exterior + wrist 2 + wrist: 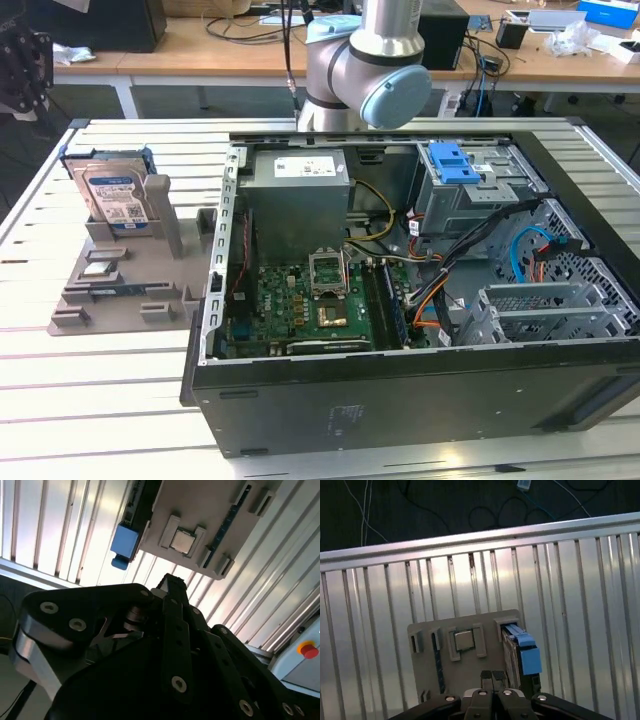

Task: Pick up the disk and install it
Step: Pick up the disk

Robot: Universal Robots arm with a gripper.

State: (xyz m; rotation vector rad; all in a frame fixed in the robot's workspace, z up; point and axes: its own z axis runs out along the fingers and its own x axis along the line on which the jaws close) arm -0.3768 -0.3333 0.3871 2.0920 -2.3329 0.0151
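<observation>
Exterior view: the disk (113, 196) stood upright in a grey holder (120, 290) on the desk (90, 400), at the exterior view's left, well apart from the computer case (400, 330). The arm (372, 70) rose behind the case.

Second wrist view: the arm was posed over the holder, pointing down.

First wrist view: the fingers (487, 678) were pressed together and empty, offset beside the disk. Judged risk: fingers this tight could strike its edge, and an off-centre grip could jam it in its slot.

Beyond the pincer (492, 676), a silver-grey metal disk (520, 650) with blue plastic rails stands in a matt grey plastic tray (465, 672).
</observation>
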